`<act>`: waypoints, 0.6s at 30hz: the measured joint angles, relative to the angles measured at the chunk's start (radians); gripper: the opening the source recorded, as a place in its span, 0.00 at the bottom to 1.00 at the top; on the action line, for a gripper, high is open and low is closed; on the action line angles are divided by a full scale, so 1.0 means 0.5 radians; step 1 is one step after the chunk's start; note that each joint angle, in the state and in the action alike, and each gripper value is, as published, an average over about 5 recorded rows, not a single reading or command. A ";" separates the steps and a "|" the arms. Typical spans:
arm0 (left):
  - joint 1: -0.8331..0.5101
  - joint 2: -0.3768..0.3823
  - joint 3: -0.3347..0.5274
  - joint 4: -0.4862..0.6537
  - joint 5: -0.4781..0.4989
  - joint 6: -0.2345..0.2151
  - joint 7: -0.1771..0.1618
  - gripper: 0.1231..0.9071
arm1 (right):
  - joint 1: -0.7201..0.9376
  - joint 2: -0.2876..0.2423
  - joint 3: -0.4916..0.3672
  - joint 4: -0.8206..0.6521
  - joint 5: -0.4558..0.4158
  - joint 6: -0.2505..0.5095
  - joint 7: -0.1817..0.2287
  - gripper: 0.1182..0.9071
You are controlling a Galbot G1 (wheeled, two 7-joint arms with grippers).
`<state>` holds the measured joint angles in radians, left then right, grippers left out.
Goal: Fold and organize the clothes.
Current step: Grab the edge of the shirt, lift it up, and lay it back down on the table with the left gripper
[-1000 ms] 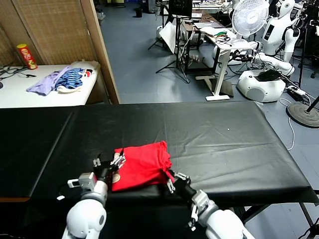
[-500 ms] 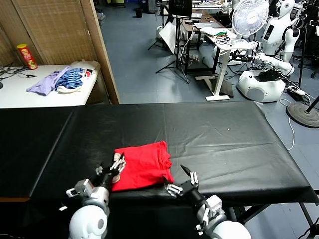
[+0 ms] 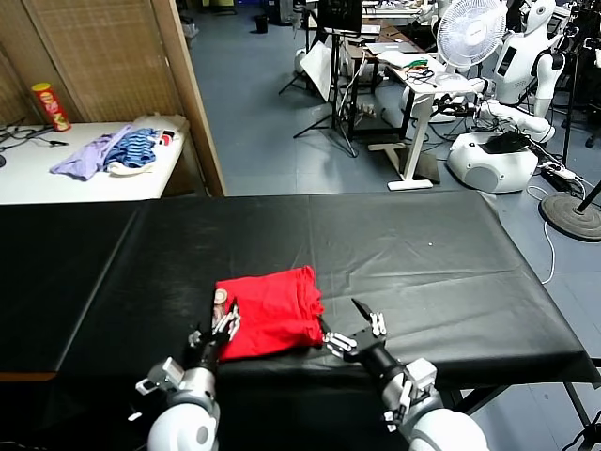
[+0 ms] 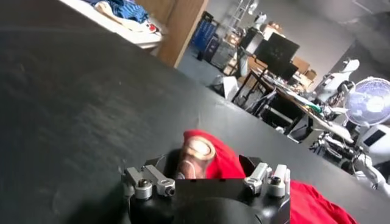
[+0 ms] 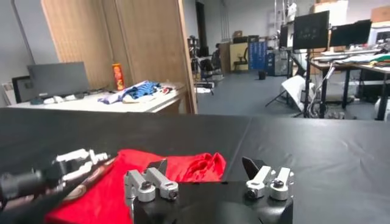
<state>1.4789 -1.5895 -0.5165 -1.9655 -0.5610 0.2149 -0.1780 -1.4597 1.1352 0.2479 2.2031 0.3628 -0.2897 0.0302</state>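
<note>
A red shirt lies folded into a small square on the black table, close to the robot's edge. It is a bit bumpy on the side next to the right arm, where the cloth bunches up. A bit of brown and white print peeks out at the corner by the left arm.

The left gripper sits low at that corner of the shirt, just beside the print. Its fingers are spread apart and hold nothing. From its own wrist camera, the red cloth shows right between the two fingers.

The right gripper is just off the other side of the shirt, over bare table. Its fingers are spread wide too, and hold nothing (the shirt lies free, in front of it in its wrist view). That view also shows the left gripper across the shirt.

Far back on a white table lie a purple cloth and a blue striped one, with a red can nearby.
</note>
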 joint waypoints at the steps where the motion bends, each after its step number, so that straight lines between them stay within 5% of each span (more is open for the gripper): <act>1: 0.004 -0.002 0.000 0.005 -0.001 -0.006 0.005 0.83 | 0.001 0.000 0.002 0.000 0.000 0.000 0.000 0.86; 5: 0.011 -0.004 -0.002 0.020 0.019 -0.011 0.012 0.67 | 0.009 0.004 0.004 0.001 0.000 0.000 -0.002 0.86; 13: -0.011 0.029 -0.002 0.032 0.107 0.017 0.011 0.11 | 0.004 0.028 0.020 -0.001 -0.017 -0.012 0.005 0.86; 18: -0.044 0.082 0.003 0.020 0.370 0.068 0.030 0.05 | -0.008 0.057 0.053 -0.027 -0.082 -0.086 0.083 0.86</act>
<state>1.4570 -1.5486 -0.5152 -1.9555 -0.3762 0.2491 -0.1629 -1.4638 1.1639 0.2744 2.1898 0.3216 -0.3326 0.0718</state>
